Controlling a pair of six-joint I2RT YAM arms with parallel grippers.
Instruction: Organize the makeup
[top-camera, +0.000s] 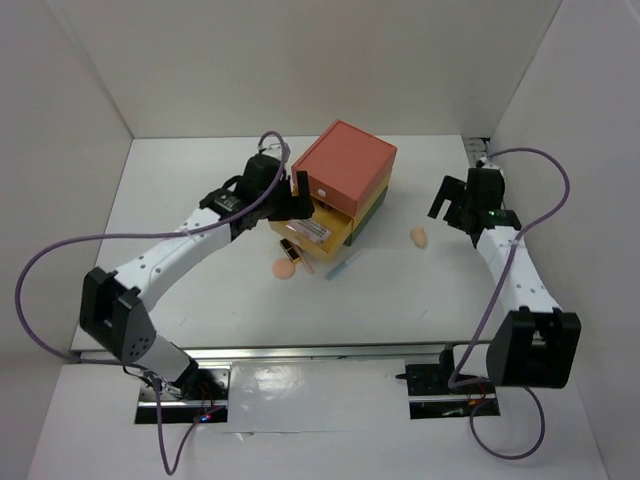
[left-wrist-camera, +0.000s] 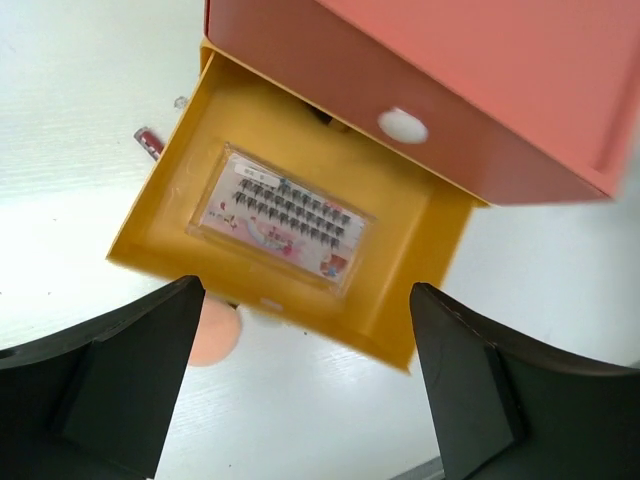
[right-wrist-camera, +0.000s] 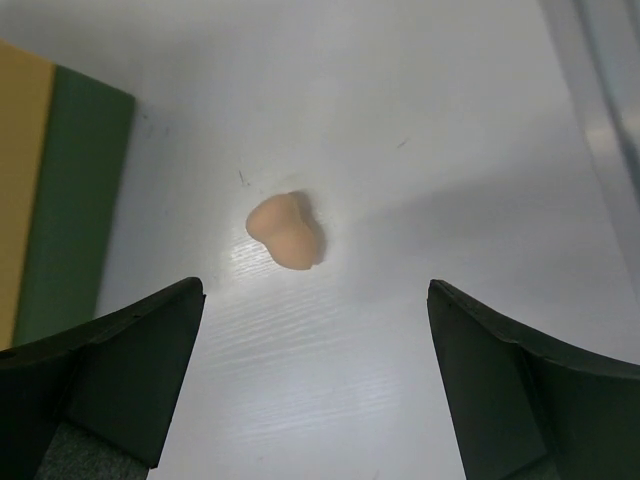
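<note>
The clear lash pack lies flat in the open yellow drawer of the drawer box. My left gripper is open and empty, hovering over the drawer's front edge; in the top view it is at the box's left side. A round beige compact, a small dark lipstick tube and a blue stick lie on the table in front of the drawer. The peach sponge lies on the table right of the box. My right gripper is open and empty above it.
The coral top drawer with a white knob is shut above the yellow one. The box's green lowest tier stands left of the sponge. A red-tipped tube lies left of the drawer. White walls enclose the table.
</note>
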